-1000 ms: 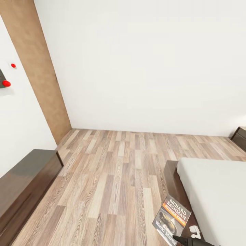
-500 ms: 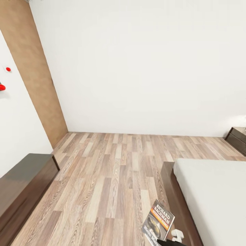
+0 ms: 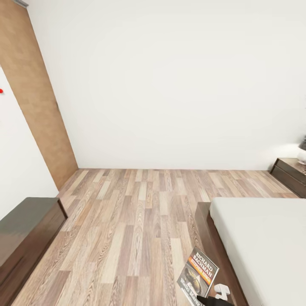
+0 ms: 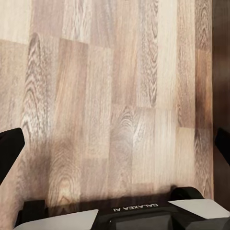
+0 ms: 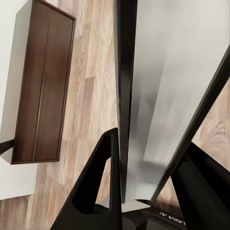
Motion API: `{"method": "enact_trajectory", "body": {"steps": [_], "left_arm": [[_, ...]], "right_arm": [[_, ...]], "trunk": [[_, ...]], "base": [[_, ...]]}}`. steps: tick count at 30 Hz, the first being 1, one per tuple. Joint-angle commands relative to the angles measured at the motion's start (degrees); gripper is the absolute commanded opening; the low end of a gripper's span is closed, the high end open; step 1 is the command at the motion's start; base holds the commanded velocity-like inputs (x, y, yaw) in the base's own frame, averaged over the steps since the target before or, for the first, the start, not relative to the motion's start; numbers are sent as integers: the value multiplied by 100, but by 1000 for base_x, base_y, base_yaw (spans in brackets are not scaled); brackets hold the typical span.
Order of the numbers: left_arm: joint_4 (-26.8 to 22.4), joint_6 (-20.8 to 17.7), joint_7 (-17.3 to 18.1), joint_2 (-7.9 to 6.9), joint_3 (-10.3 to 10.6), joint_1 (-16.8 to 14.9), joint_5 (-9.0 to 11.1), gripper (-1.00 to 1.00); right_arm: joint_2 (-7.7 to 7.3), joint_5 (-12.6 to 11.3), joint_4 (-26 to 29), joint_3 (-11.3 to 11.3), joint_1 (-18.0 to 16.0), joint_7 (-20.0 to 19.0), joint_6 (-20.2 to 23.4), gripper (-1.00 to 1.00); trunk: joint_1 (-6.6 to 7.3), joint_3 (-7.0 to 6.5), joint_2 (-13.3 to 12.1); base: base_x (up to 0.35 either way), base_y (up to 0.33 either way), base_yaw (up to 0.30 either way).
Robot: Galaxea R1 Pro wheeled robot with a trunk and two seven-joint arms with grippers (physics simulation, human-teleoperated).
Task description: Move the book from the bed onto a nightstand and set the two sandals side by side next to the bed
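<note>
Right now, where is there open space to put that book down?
The nightstand top at far right, though a lamp base takes its far end. The bed's mattress lies bare. Wood floor spreads between bed and dresser. The right gripper grips the book.

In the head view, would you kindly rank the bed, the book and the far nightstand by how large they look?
1. The bed, largest.
2. and 3. The book and the nightstand look alike; the nightstand is farther and cropped, so unranked.
</note>
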State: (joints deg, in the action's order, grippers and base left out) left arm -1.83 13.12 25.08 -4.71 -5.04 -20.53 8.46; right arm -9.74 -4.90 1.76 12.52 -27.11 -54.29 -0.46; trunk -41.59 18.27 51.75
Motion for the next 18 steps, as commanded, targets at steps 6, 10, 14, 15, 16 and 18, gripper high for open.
{"method": "enact_trajectory", "body": {"steps": [6,10,14,15,16,18], "left_arm": [[7,-10,40,-10,-41,-4,8,100],[7,-8,40,-11,-42,-4,8,100],[7,-4,40,-40,-50,-4,13,100],[7,-3,40,-64,-56,-4,17,100],[7,-3,40,-77,-63,-4,20,100],[6,-2,40,-93,-77,-4,23,100]], "right_arm": [[-2,-53,-9,-30,-5,-18,2,-100],[-2,-48,-9,-30,-5,-8,2,-100],[-2,-47,-9,-30,-5,-4,2,-100],[-2,-46,-9,-30,-5,-3,2,-100],[-2,-46,-9,-30,-5,-3,2,-100],[-2,-46,-9,-30,-5,-3,2,-100]], "trunk": [[-1,-45,5],[-1,-80,5],[-1,-114,5],[-1,-123,5],[-1,-132,5],[-1,-149,5]], "base": [[0,0,-157],[0,0,-129],[0,0,-100],[0,0,-90],[0,0,-88],[0,0,-84]]}}
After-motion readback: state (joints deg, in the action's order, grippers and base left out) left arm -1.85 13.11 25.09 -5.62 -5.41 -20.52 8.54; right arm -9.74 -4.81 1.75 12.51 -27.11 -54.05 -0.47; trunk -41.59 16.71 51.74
